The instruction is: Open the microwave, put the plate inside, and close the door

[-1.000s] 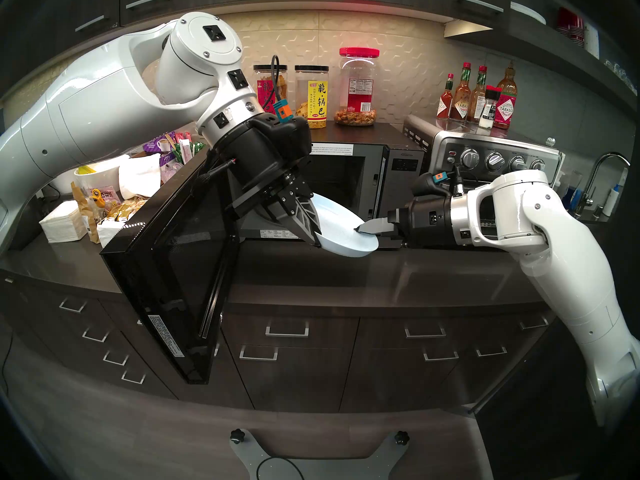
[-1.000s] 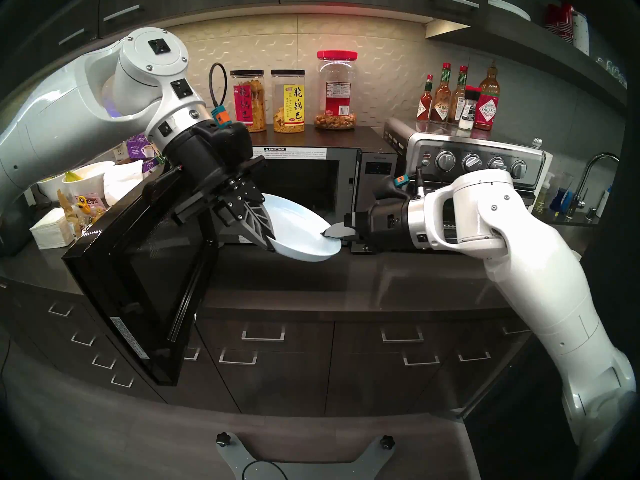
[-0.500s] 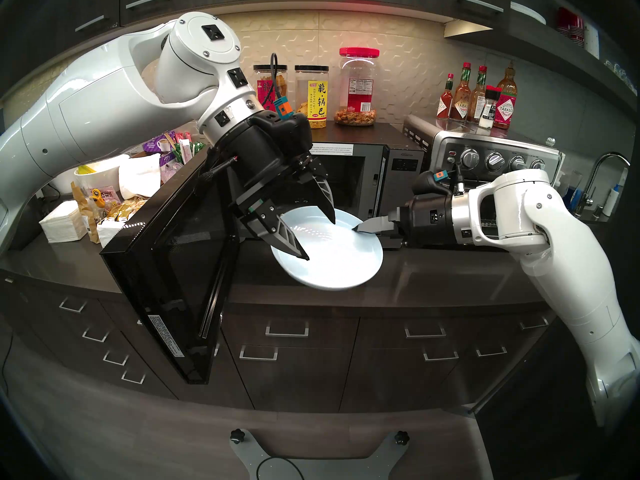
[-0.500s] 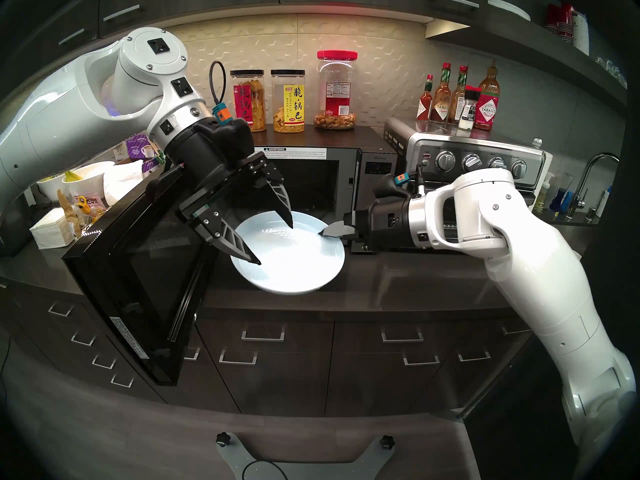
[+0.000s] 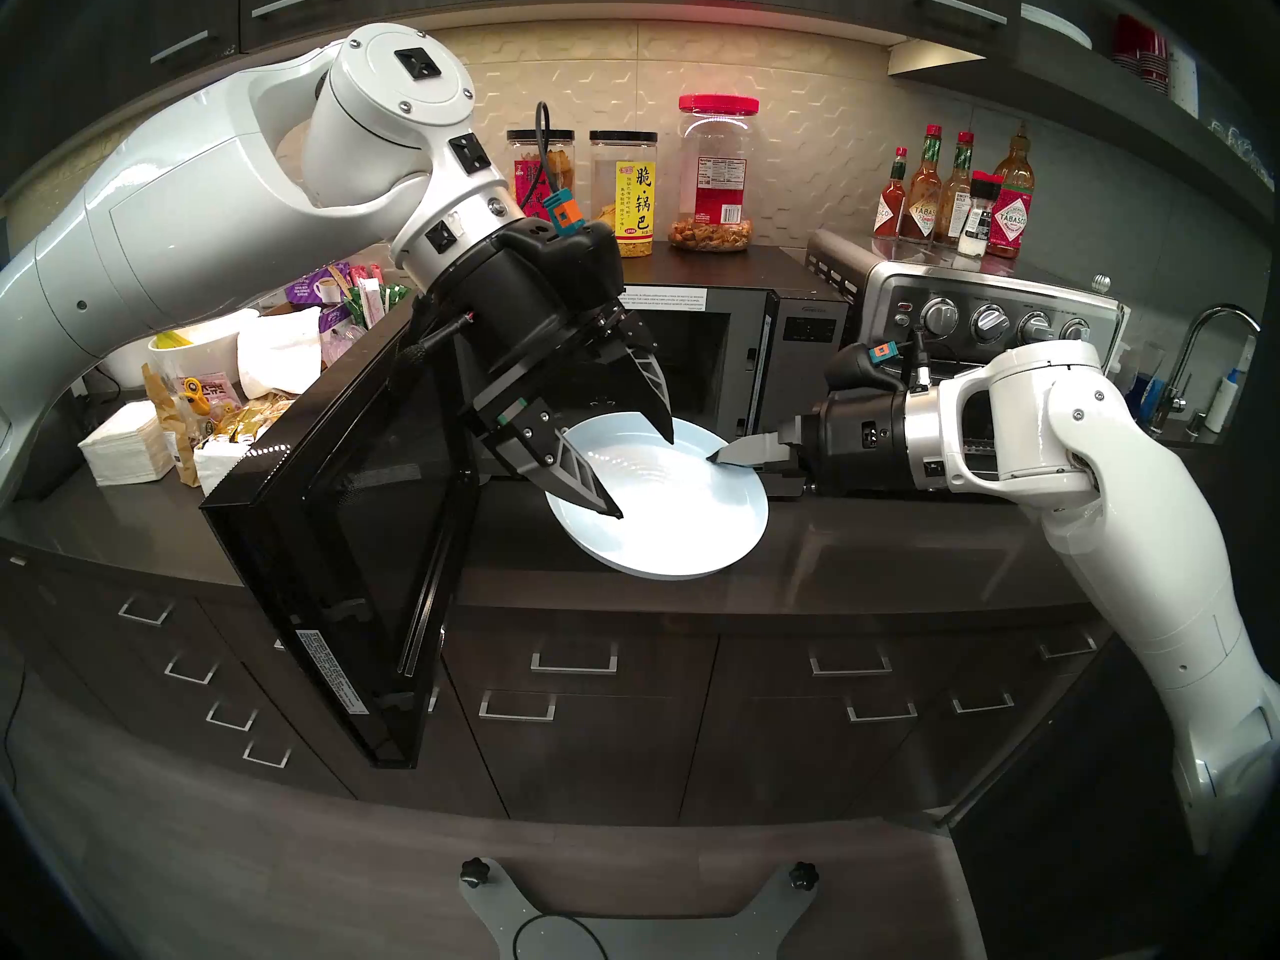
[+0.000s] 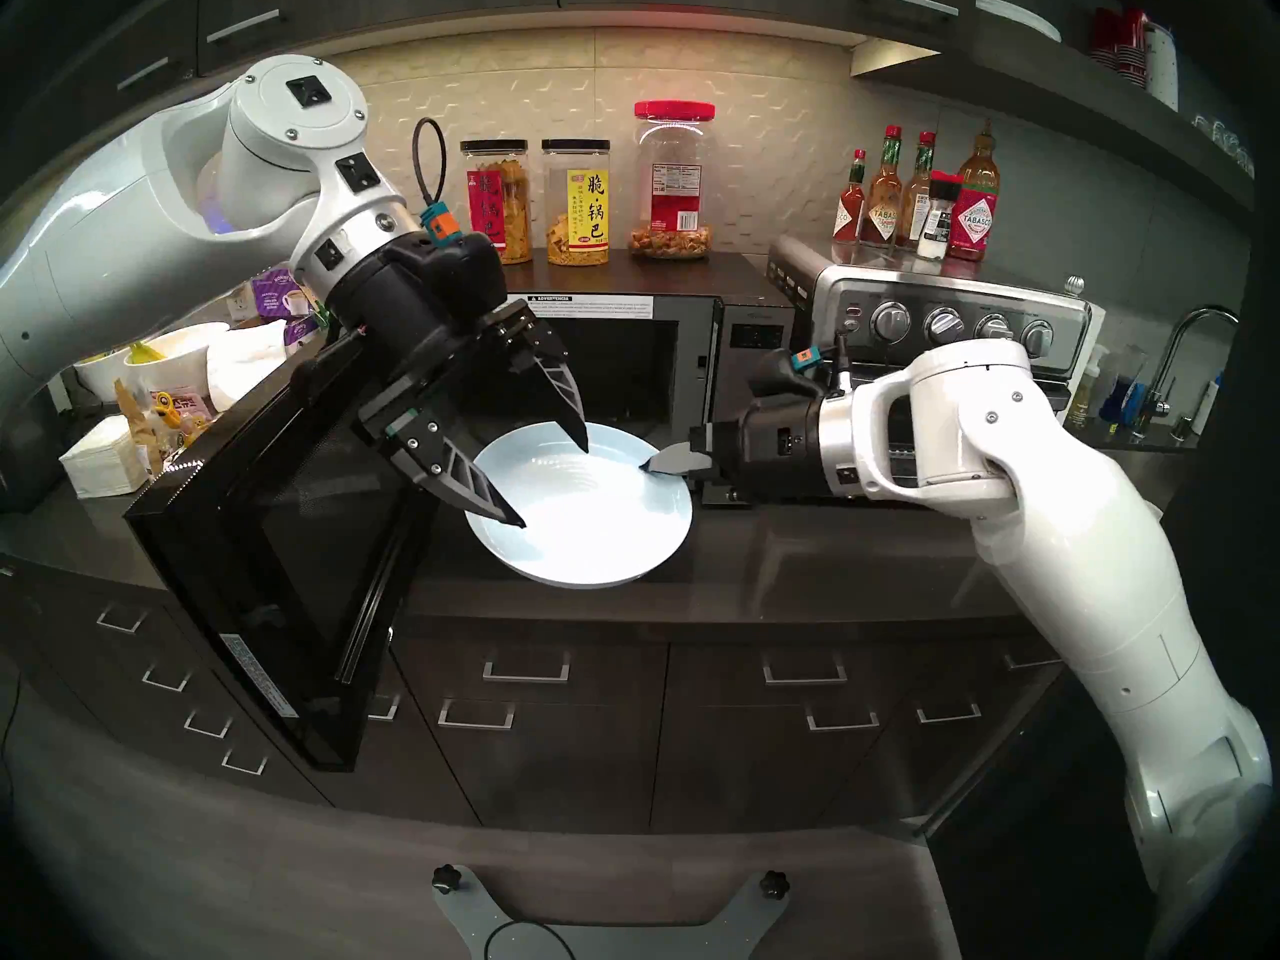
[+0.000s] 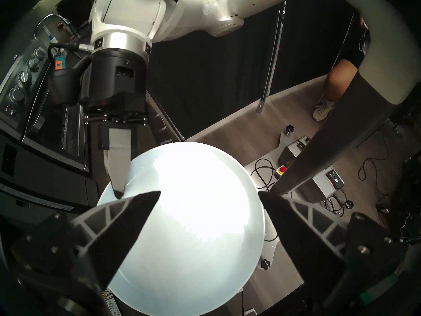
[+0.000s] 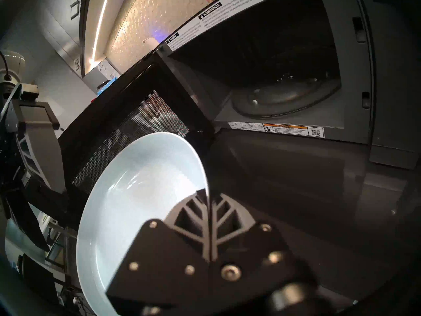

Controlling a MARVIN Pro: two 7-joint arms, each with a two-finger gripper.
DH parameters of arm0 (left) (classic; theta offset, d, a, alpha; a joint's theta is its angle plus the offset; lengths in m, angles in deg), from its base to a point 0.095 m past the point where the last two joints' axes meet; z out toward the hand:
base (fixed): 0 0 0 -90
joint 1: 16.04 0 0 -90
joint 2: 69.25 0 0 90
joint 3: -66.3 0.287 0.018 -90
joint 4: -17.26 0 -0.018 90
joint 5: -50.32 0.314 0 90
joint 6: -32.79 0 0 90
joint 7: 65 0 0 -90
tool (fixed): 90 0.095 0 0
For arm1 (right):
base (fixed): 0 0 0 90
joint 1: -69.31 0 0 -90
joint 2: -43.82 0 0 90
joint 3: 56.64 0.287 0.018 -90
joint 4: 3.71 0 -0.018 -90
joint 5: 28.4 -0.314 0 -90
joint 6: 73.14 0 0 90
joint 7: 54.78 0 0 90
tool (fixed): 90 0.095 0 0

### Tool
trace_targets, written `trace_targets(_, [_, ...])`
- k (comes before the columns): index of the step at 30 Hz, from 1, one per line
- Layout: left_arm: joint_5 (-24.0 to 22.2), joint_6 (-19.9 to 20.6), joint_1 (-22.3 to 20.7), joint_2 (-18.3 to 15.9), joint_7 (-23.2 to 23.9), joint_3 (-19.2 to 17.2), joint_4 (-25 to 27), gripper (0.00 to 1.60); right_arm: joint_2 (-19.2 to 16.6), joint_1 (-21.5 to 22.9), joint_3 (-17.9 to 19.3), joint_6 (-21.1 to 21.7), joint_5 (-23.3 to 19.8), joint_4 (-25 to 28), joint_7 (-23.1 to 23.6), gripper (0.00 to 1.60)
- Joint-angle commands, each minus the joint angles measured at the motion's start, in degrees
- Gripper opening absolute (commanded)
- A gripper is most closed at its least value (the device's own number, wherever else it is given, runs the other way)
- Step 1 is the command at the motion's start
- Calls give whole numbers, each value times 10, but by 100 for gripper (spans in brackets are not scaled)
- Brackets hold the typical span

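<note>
Head views: the right claw (image 5: pixel 720 457) pinches the rim of the plate (image 5: pixel 679 522), held above the surface (image 5: pixel 900 557) before the microwave (image 5: pixel 748 356), its door (image 5: pixel 346 522) swung wide. Left wrist: the left claw (image 7: pixel 208 193) gapes, gripping nothing. Right wrist: both fingers clamp the plate's edge.

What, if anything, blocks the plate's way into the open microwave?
Nothing visible blocks it. The black glass door is swung wide, and the dark cavity holds only its turntable. The open left claw hangs over the round pale blue plate, which the right claw pinches by its rim.
</note>
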Motion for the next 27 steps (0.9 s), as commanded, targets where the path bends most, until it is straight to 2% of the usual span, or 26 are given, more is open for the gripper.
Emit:
trace_targets(1, [-16,-2,-6,-24,-11,-19,13,160,1,1,7,-6,6,4,5,0])
trace_targets(10, [-29,2,-12,-66,-16,-31,43,160,4,-2,6,-8,13,4,7,0])
trace_targets(27, [-55,1,-8,-179,-61,-57,118,160,10,1,4,-7,26,0,7,0])
